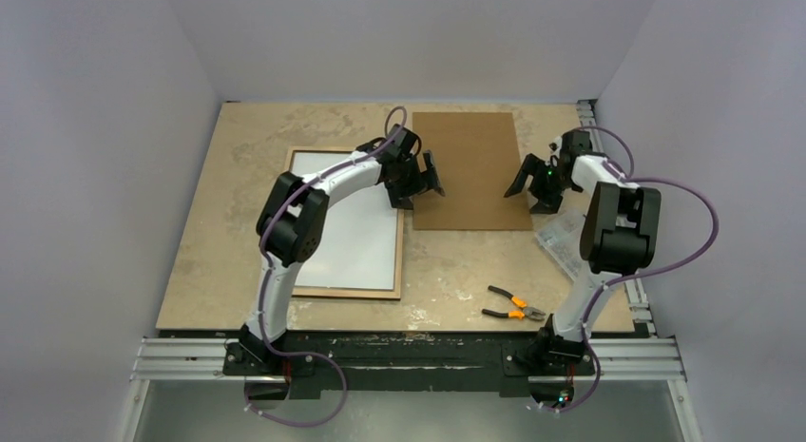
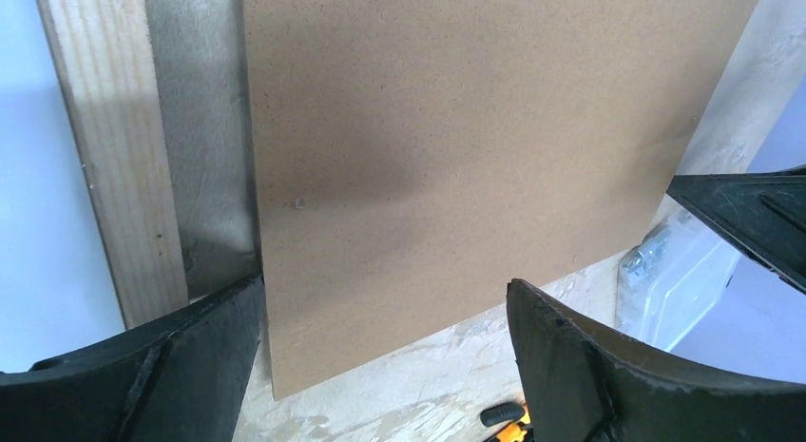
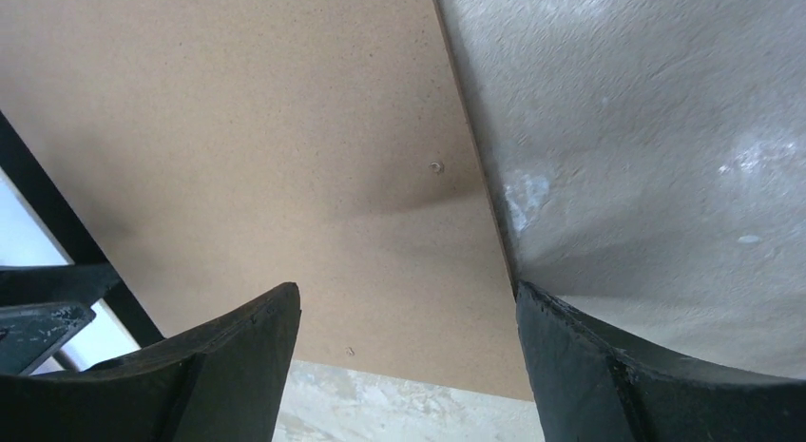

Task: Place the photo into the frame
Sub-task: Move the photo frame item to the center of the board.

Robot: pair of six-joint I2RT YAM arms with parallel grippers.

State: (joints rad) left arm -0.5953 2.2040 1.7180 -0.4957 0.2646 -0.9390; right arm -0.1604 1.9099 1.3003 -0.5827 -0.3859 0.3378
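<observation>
The frame lies back-up at the left of the table, its light wood rail showing. Inside its rails lies the photo, plain white side up; its printed side is hidden. A brown backing board lies flat to the right of the frame. My left gripper hovers open over the board's left edge, its jaws spread with nothing between them. My right gripper hovers open over the board's right edge, also holding nothing. The two grippers face each other across the board.
Orange-handled pliers lie near the table's front edge, right of centre. A clear plastic packet of small hardware sits by the right arm, near the table's right edge. Walls close in on the left, back and right.
</observation>
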